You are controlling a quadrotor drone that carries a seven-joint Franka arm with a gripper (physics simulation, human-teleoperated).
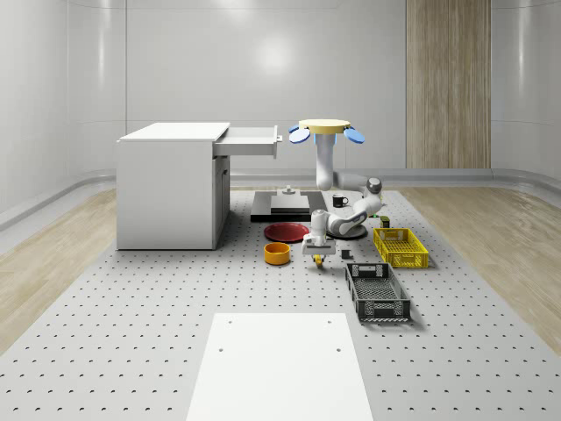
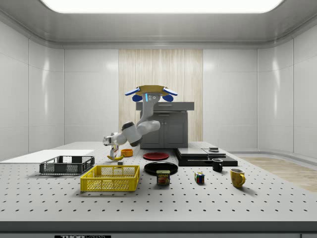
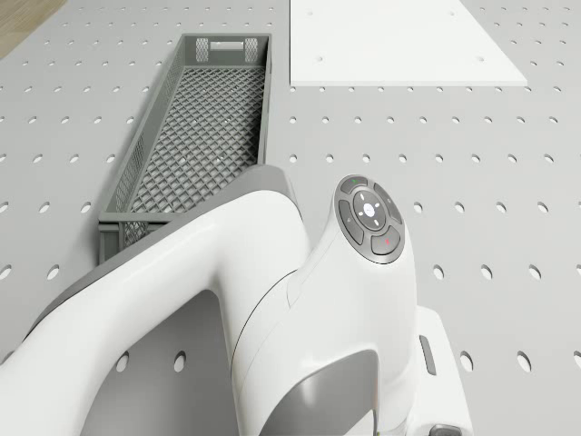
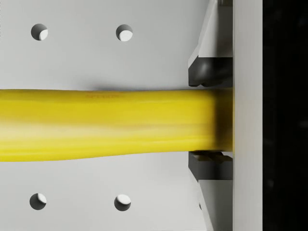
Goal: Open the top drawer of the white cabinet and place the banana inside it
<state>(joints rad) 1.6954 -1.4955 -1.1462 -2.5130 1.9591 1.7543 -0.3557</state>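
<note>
Two fingers (image 4: 208, 71) of my gripper (image 4: 210, 119) pinch the banana (image 4: 106, 125) on the table; I hover above. Drawer (image 1: 250, 140) open at ten o'clock: next, lift and carry.

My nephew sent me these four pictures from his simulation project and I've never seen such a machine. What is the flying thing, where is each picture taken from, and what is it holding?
It is a drone with yellow body and blue rotors, carrying a white jointed arm; it hovers above the perforated grey table, beside the white cabinet, whose top drawer is pulled out. One picture looks down on the whole scene, one from the side, one from the drone's body along the arm, one from the wrist. The two-finger tool is shut on the yellow banana, low over the table. Nearby lie a yellow mesh crate, a grey mesh crate, a red plate and an orange bowl.
</note>
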